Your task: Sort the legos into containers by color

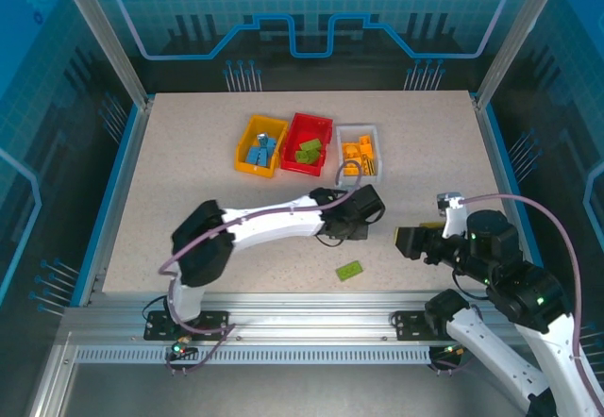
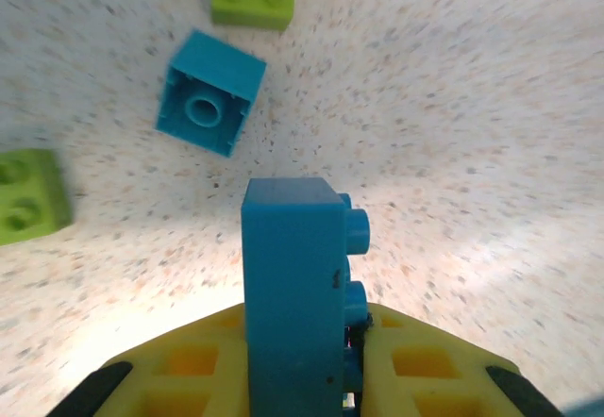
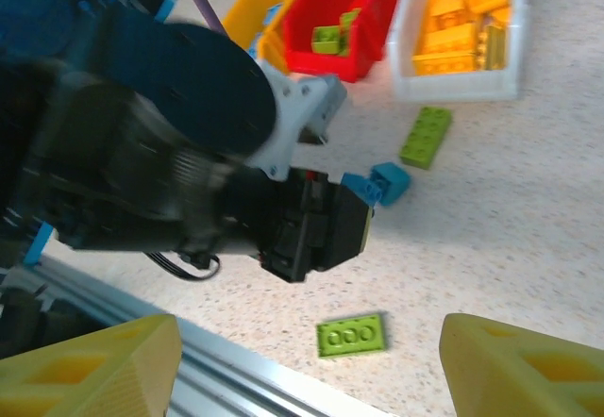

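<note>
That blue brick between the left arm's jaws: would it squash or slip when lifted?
Probably stiff: the blue brick shows crisp square edges between the left jaws. Its glossy plastic might slip; the side studs may help grip.

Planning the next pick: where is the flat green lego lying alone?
In the top view, the green lego lies near the table's front edge, slightly right of centre, straight in front of the white bin.

The speckled table (image 1: 189, 172) bears three bins (image 1: 311, 117) in a row and a loose green brick (image 1: 349, 270).
</note>
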`<act>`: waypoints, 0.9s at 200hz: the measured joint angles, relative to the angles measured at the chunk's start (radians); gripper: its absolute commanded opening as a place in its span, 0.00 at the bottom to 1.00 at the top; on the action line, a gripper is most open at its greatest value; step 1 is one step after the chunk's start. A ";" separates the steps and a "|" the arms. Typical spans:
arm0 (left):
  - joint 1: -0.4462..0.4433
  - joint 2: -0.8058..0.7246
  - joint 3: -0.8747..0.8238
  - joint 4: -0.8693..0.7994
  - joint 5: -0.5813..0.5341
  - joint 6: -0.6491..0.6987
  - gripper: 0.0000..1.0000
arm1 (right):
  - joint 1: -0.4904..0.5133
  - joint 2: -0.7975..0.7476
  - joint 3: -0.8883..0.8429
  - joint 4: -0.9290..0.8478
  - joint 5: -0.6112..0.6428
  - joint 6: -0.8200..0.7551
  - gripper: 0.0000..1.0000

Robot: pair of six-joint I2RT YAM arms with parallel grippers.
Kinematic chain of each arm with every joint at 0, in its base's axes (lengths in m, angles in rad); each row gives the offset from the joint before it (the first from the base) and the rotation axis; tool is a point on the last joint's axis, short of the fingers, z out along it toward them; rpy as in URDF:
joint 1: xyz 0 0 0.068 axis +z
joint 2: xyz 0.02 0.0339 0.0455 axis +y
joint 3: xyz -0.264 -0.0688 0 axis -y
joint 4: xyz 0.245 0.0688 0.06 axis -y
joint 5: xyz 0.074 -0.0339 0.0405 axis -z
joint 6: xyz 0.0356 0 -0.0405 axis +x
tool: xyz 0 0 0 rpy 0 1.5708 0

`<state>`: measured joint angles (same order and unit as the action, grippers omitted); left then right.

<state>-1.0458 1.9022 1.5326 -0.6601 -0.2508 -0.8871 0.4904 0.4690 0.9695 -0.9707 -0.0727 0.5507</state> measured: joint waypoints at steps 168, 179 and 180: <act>0.776 0.065 0.146 -0.076 0.063 0.507 0.23 | 0.473 0.628 -0.059 0.614 0.229 -0.016 0.71; 0.778 0.110 0.191 -0.080 0.060 0.530 0.24 | 0.473 0.638 -0.058 0.626 0.250 -0.013 0.71; 0.778 0.113 0.194 -0.081 0.060 0.531 0.24 | 0.473 0.638 -0.058 0.627 0.251 -0.012 0.71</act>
<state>-0.2676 2.0151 1.7264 -0.7410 -0.1905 -0.3557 0.9634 1.1072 0.9112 -0.3435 0.1783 0.5385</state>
